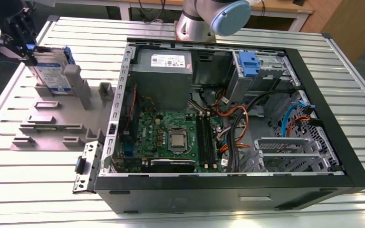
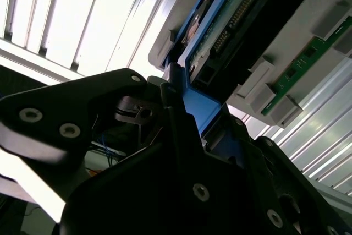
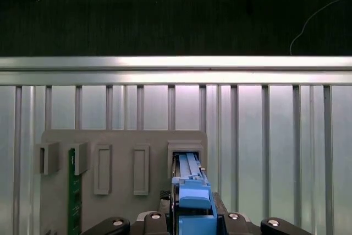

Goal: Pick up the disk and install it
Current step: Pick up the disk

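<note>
One robot arm works over a ribbed metal worktop (image 1: 17, 190). Its gripper (image 1: 19, 38) sits at the far end of the exterior view's left, right at the upper edge of the disk (image 1: 52, 76). The disk is silver with a white-and-blue label and a blue plastic frame. It stands on edge, flat faces upright, with its lower edge in a slot of a grey holder (image 1: 49, 126) on the worktop.

In the second wrist view, the black gripper (image 2: 198, 111) has the blue frame between its two fingers. They look closed against it on both sides, so it appears to have hold of the disk. The first wrist view looks along the disk (image 3: 190, 182) into its slot in the holder (image 3: 124, 163), with a green board (image 3: 73, 191) standing in another slot.

The disk therefore lies straight below the gripper, not yet out of the holder. An open computer case (image 1: 233, 190) lies well apart, toward the exterior view's right, with a blue caddy (image 1: 249, 64) in its upper drive bay.
</note>
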Robot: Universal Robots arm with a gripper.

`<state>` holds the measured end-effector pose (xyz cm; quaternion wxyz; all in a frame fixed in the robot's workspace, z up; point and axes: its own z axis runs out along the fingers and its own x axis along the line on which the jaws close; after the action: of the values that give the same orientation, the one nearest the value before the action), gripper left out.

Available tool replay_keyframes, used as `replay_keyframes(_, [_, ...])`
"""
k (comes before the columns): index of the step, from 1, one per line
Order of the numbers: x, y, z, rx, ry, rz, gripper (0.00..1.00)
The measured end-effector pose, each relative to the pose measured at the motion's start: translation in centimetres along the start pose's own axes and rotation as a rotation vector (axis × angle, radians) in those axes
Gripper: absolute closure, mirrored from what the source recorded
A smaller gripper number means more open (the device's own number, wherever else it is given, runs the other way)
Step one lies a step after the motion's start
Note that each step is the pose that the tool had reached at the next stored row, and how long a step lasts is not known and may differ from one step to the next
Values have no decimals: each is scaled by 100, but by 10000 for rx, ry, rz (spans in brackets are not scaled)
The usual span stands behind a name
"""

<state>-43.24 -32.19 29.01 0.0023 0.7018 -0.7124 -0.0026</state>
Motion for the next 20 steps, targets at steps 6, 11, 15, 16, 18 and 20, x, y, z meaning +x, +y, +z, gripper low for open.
replay_keyframes(6, [0, 0, -22, 2, -1, 0, 63])
replay_keyframes(11, [0, 0, -24, -1, 3, 0, 63])
replay_keyframes(15, [0, 0, -16, 1, 4, 0, 62])
replay_keyframes(16, [0, 0, -7, 1, 4, 0, 56])
replay_keyframes(18, [0, 0, 4, -1, 6, 0, 56])
replay_keyframes(20, [0, 0, 4, -2, 6, 0, 56])
